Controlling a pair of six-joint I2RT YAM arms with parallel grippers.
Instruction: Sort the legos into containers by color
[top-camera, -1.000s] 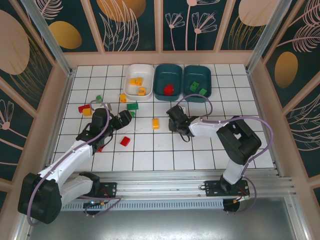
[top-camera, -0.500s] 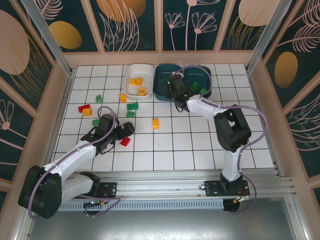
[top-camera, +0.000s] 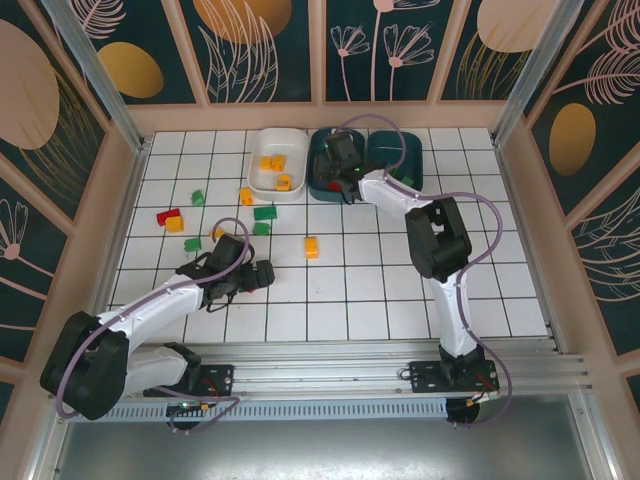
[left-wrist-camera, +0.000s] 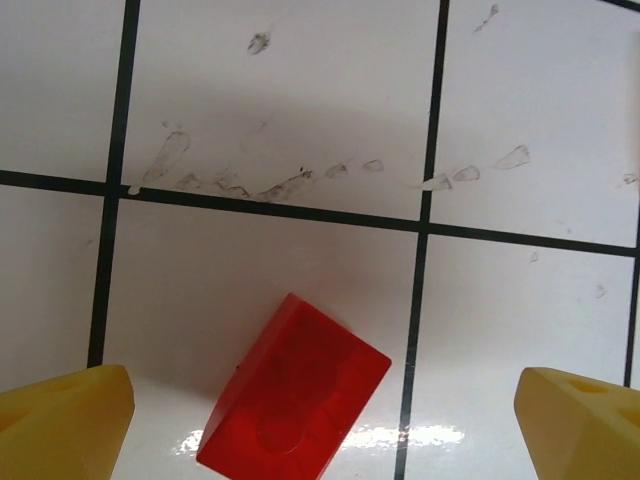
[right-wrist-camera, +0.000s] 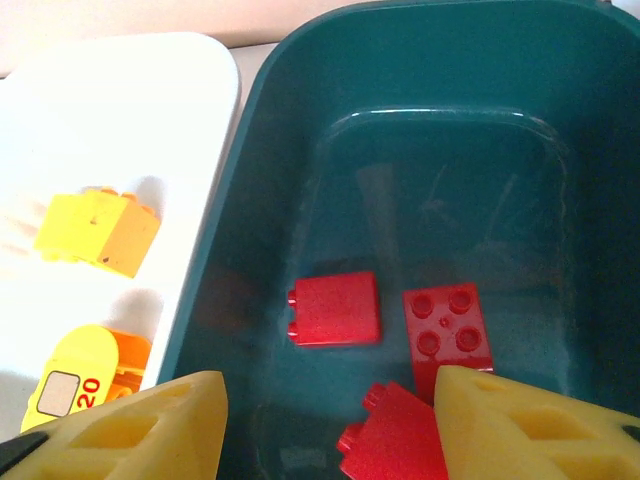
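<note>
The left wrist view alone shows a red brick (left-wrist-camera: 295, 400) lying askew on the white tiled worktop (left-wrist-camera: 280, 90), at lower centre of the frame. The left end effector (left-wrist-camera: 320, 430) stands wide open around it. Its yellow fingertips (left-wrist-camera: 60, 420) sit in the lower corners, clear of the brick on both sides.

The right wrist view looks at a slant into the middle teal bin (right-wrist-camera: 250, 200). Three red legos (right-wrist-camera: 335, 308) lie on its floor, one flat at centre, one studs-up to its right and one at the bottom edge. To the left, the white bin (right-wrist-camera: 150, 120) holds a yellow lego (right-wrist-camera: 95, 230) and an orange piece (right-wrist-camera: 85, 375) with a sticker reading 20. The right end effector (right-wrist-camera: 330, 430) hangs over the near end of the teal bin with its fingers apart, gripping nothing.

The overhead view shows the bins in a row at upper centre. The right teal bin (top-camera: 395, 150) holds a green lego (top-camera: 406, 183) at its near edge. Loose legos are scattered over the left half of the worktop: a red and yellow cluster (top-camera: 170, 218) at far left, green ones (top-camera: 264, 212) below the white bin and a yellow one (top-camera: 312, 246) near the middle.

The right arm (top-camera: 435, 240) stretches up the frame from the lower right, and its forearm angles up-left to the bins. The left arm (top-camera: 150, 310) lies low, reaching rightward from the lower left.
</note>
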